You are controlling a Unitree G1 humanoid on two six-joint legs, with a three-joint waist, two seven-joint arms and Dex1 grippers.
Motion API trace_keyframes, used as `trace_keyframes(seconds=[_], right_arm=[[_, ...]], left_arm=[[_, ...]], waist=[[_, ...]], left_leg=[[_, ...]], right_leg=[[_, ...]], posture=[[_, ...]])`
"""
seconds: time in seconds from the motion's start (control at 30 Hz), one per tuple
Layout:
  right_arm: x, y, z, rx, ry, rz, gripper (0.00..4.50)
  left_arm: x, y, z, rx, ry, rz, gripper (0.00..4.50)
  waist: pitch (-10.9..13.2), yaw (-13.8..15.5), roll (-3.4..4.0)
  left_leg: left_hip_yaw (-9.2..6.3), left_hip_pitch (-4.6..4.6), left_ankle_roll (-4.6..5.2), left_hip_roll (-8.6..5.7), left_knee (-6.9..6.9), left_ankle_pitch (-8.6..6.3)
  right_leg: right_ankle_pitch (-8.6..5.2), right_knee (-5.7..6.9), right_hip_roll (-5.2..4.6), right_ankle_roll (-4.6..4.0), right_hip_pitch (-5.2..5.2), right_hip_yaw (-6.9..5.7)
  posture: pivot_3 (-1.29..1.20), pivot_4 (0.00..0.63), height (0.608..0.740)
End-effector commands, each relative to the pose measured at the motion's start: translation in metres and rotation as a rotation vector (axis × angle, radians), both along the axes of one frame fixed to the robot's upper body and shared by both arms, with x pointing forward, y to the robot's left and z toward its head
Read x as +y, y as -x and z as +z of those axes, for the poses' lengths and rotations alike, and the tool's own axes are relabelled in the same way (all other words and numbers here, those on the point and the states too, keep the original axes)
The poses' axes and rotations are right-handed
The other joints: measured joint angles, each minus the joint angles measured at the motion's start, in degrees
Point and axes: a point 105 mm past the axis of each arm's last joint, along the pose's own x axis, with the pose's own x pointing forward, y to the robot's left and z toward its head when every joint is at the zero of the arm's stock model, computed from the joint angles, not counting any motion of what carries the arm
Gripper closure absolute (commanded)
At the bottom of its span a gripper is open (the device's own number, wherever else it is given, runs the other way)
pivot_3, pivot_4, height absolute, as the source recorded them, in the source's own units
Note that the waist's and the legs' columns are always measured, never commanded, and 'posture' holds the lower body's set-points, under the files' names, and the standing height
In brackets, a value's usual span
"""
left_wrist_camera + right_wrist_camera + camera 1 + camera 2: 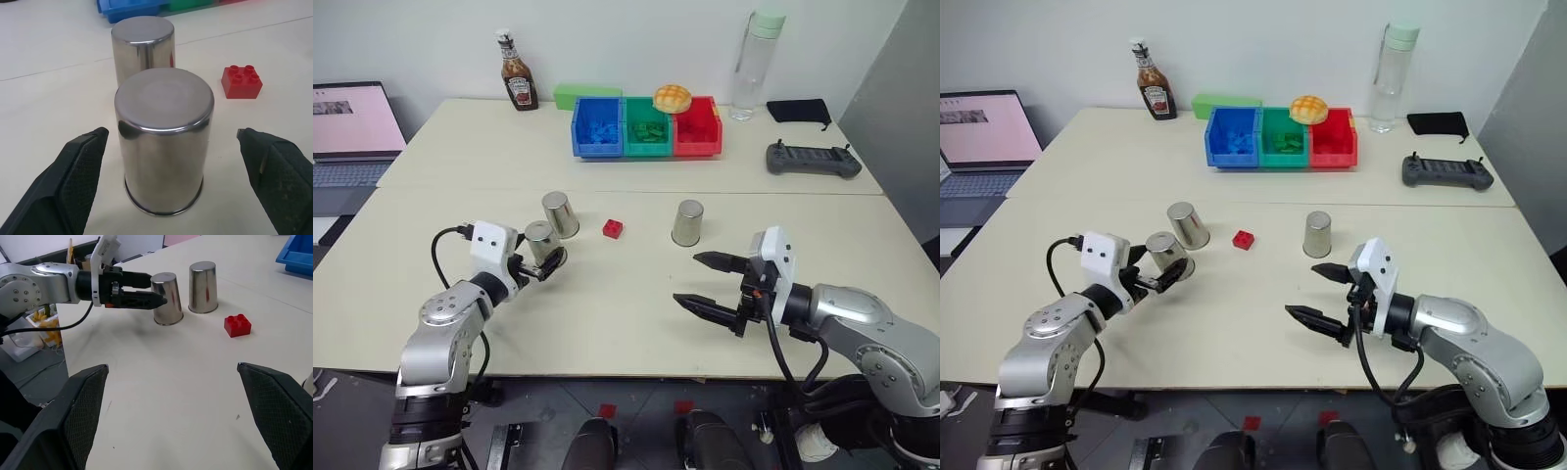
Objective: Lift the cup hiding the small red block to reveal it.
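The small red block (613, 229) lies uncovered on the table, also seen in the left wrist view (241, 82). Three shiny silver cups stand upside down. One cup (540, 240) stands on the table between the fingers of my left gripper (543, 262), which is open; both fingers (78, 166) are clear of the cup's sides. A second cup (561, 213) stands just behind it, left of the block. A third cup (686, 222) stands right of the block. My right gripper (685, 278) hovers open and empty in front of that third cup.
Blue, green and red bins (646, 129) line the back of the table with a bun (672, 97) on top. A ketchup bottle (517, 76), a clear water bottle (755, 64), a black controller (812, 159) and a laptop (350, 127) stand around the edges.
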Motion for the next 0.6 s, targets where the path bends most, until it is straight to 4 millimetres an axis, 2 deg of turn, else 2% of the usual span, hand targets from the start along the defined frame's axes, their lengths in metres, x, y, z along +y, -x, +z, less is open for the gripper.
trace_keyframes(seconds=[0.03,0.43,0.5,0.6], right_arm=[[0.001,0.003,0.01,-0.055,-0.009,0.018,0.0],[0.002,0.003,0.011,-0.06,-0.013,0.019,0.0],[0.002,0.002,0.012,-0.062,-0.015,0.015,0.0],[0.001,0.002,0.013,-0.064,-0.017,0.012,0.0]], left_arm=[[0.001,0.004,0.026,-0.088,-0.01,0.0,0.01],[-0.001,0.011,0.05,-0.167,-0.023,0.006,0.01],[-0.007,0.016,0.058,-0.183,-0.025,-0.027,0.01],[-0.021,0.027,0.06,-0.152,-0.037,-0.106,0.01]], waist=[[0.0,0.0,0.0],[0.0,0.0,0.0],[0.0,0.0,0.0],[0.0,0.0,0.0]], left_leg=[[0.0,0.0,0.0,0.0,0.0,0.0],[0.0,0.0,0.0,0.0,0.0,0.0],[0.01,0.0,0.0,0.0,0.0,0.0],[0.01,-0.01,0.0,0.0,0.0,0.0]], right_leg=[[0.0,0.0,0.0,0.01,0.0,0.0],[-0.01,0.0,0.0,0.01,0.0,0.0],[-0.01,0.0,0.0,0.01,0.0,0.01],[-0.01,0.0,0.0,0.01,0.0,0.01]], posture=[[0.0,0.15,0.74],[0.0,0.15,0.74],[0.0,0.15,0.74],[0.0,0.15,0.74]])
